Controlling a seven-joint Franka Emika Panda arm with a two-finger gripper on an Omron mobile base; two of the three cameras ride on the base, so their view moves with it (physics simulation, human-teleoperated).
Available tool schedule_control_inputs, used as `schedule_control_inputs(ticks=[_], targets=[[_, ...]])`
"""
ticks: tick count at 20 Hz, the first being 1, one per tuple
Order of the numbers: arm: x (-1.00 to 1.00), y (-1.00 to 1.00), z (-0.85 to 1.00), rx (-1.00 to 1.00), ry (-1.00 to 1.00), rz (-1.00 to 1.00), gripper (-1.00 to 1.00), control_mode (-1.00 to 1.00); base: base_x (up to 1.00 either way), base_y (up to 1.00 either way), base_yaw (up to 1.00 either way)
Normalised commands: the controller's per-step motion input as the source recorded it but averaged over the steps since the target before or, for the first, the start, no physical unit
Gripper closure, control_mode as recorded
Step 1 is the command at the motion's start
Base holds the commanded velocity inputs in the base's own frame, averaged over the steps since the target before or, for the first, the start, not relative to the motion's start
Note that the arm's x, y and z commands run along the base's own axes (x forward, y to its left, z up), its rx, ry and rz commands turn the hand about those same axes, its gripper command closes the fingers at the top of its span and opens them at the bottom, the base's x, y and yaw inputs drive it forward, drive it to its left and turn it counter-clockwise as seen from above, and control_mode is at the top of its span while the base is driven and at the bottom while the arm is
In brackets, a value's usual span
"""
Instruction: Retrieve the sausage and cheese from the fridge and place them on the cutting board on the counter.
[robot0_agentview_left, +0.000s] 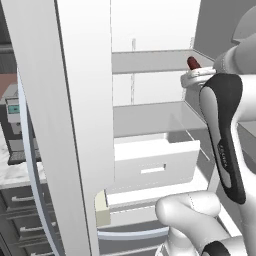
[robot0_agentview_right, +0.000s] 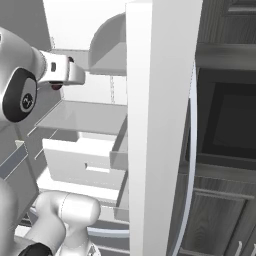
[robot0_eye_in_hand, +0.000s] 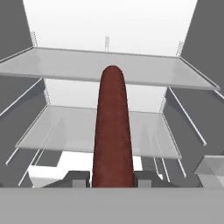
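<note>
White robot arm reaching up into the open fridge (robot0_agentview_left: 150, 115), forearm upright, wrist bent toward the interior, gripper (robot0_eye_in_hand: 112, 177) clamped on the sausage (robot0_eye_in_hand: 112, 127) (dark red, pointing away from the hand), held above the glass shelves (robot0_eye_in_hand: 144, 72), white drawer (robot0_agentview_left: 155, 165) below.

light: bright, even, rendered | shadows: faint | fridge (robot0_agentview_left: 150, 30) back wall: washed-out white | focus: sharp | glare: none
</note>
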Motion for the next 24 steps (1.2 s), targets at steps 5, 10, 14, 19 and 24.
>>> schedule_control_inputs(ticks=[5,10,14,19,24], targets=[[-0.30,-0.02,0.00,0.00,0.00,0.00,1.00,-1.00,0.00,0.00,0.00],[-0.35,0.00,0.00,0.00,0.00,0.00,1.00,-1.00,0.00,0.00,0.00],[-0.19,0.00,0.00,0.00,0.00,0.00,1.00,-1.00,0.00,0.00,0.00],[0.00,0.00,0.00,0.00,0.00,0.00,1.00,1.00,-0.04,0.00,0.00],[0.00,0.00,0.00,0.00,0.00,0.00,1.00,1.00,-0.75,0.00,0.00]])
